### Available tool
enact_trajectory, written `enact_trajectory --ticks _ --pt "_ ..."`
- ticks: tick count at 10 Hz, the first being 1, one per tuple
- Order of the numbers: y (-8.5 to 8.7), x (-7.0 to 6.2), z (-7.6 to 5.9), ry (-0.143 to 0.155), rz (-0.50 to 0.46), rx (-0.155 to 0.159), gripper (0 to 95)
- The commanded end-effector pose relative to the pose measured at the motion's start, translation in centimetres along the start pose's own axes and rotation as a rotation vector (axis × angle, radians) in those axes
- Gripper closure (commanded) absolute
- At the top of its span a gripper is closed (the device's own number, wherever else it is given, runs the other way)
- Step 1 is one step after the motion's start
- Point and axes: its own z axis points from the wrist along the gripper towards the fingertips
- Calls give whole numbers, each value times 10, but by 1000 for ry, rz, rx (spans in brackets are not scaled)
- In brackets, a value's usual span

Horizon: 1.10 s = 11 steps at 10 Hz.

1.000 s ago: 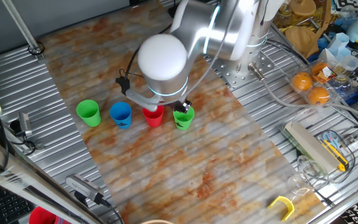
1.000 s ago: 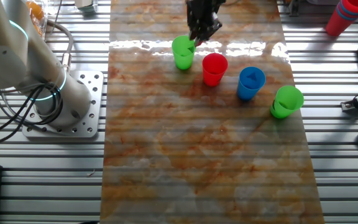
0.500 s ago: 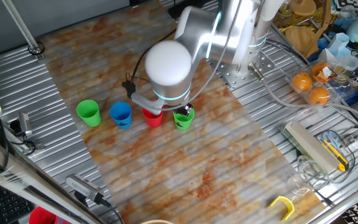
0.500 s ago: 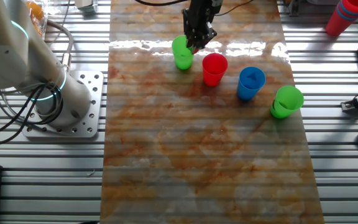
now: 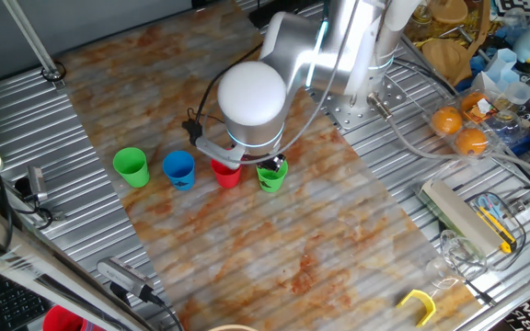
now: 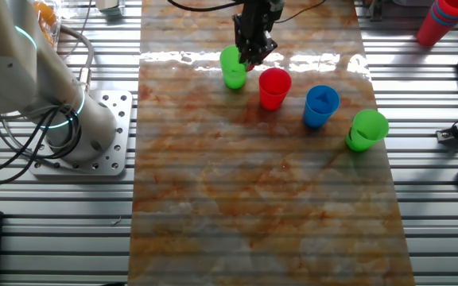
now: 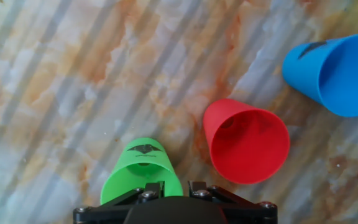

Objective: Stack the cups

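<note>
Cups stand in a row on the marbled bench (image 6: 253, 206); the end green cup (image 6: 233, 67) has the jaws at its rim, whether clenched I cannot tell. Hand view shows the red cup (image 7: 247, 140) just beside it.

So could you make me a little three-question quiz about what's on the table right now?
1. How many coloured cups stand in the row on the table?
2. True or false: the gripper is at the blue cup.
3. Which cup stands next to the green cup under the gripper: A red, B blue, C the other green?

Key:
1. Four; none is stacked yet.
2. False; it is at the end green cup.
3. A, the red cup. The other green cup is at the far end.
</note>
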Motion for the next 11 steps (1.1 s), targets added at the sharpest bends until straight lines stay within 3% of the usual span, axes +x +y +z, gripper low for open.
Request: enact_trajectory --ticks 1,4,5,9,11 --pt "-2 -2 6 -6 -2 1 760" --pt "-4 -4 12 -15 3 5 760" --pt "-4 -4 12 -18 3 4 950" --pt "1 -8 14 -23 15 -6 950" --pt "5 -4 4 -8 20 -9 950"
